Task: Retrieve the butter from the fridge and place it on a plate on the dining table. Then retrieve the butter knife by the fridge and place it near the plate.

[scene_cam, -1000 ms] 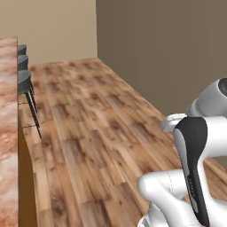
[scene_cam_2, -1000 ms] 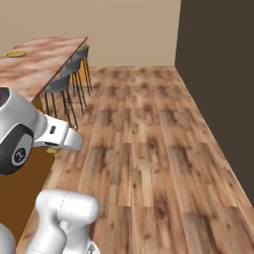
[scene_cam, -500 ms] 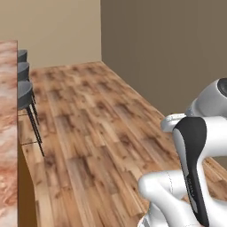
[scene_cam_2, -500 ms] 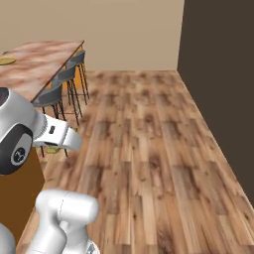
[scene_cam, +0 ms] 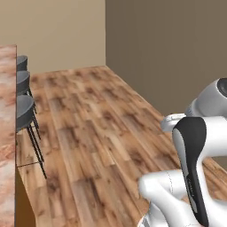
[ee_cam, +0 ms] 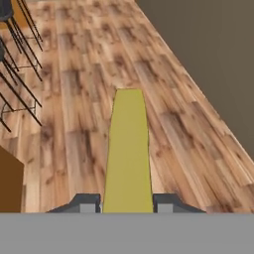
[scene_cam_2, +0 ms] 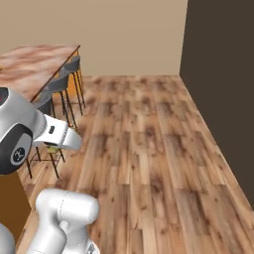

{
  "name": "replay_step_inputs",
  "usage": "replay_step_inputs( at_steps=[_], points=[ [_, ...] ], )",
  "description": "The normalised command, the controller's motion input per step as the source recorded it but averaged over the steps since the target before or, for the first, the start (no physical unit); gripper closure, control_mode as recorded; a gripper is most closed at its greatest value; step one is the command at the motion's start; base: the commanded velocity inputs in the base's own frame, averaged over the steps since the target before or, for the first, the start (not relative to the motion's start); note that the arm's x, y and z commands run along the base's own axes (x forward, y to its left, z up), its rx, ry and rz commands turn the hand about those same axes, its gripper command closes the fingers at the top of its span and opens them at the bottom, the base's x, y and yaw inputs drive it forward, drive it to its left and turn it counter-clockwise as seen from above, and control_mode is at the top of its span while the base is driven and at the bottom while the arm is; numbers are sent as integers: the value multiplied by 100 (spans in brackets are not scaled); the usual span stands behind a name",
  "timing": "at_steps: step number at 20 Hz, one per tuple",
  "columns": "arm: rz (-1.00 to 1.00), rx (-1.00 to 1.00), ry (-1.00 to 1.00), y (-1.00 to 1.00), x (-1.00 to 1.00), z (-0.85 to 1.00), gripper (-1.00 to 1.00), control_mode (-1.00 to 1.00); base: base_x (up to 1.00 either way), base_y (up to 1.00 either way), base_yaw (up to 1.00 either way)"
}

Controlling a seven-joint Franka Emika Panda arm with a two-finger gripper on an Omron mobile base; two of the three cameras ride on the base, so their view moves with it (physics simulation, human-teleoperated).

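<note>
I find no readable text, label, brand, number or sign in any view. I checked the wooden floor [scene_cam_2: 149,149], the walls [scene_cam: 177,53], the marbled table [scene_cam_2: 34,64] and the stools [scene_cam_2: 59,87]: all bare of lettering.

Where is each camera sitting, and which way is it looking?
Left base view: on the base, behind the arm's left, looking forward over the wooden floor; the dining table and stools stand at its left, the white arm lower right.
Right base view: behind the arm's right, looking forward; arm lower left.
Hand view: on the hand, looking along the gripper, shut on the butter.
Shared: floor, stools, dining table.
</note>
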Motion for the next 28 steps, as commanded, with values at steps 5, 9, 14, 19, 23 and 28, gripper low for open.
replay_step_inputs(
  at_steps=[5,9,14,19,23,28],
  points=[
    [0,0,0,0,0,0,100,100,100,-18,3],
    [0,0,0,0,0,0,100,100,100,-21,4],
    [0,0,0,0,0,0,100,100,100,-18,4],
    [0,0,0,0,0,0,100,100,100,-9,2],
    [0,0,0,0,0,0,100,100,100,-7,2],
    [0,0,0,0,0,0,100,100,100,-9,2]
  ],
)
